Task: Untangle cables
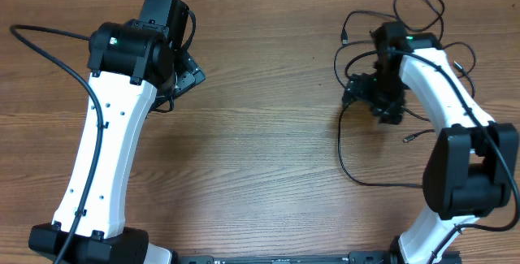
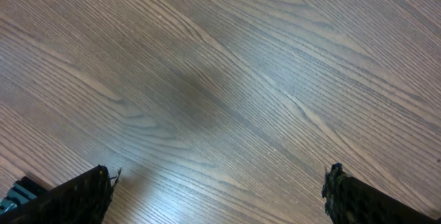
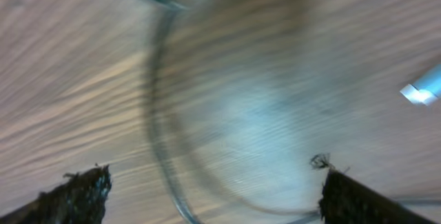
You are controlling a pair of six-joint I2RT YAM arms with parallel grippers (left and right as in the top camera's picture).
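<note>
The cables (image 1: 422,20) are thin black cords, tangled in loops at the table's far right, with one long loop (image 1: 357,170) trailing toward the front. My right gripper (image 1: 367,93) hangs over the left side of the tangle. In the right wrist view its fingers (image 3: 83,193) stand wide apart, open, and a blurred cable (image 3: 162,148) curves across the wood between them, touching neither. A plug end (image 3: 420,92) shows at the right edge. My left gripper (image 1: 188,75) is open over bare wood at the far left, its fingertips (image 2: 89,193) far apart with nothing between them.
A small plug (image 1: 408,139) lies on the wood in front of the right gripper. Thick black arm cables (image 1: 49,49) run along the left arm. The wooden table (image 1: 268,150) spans the view.
</note>
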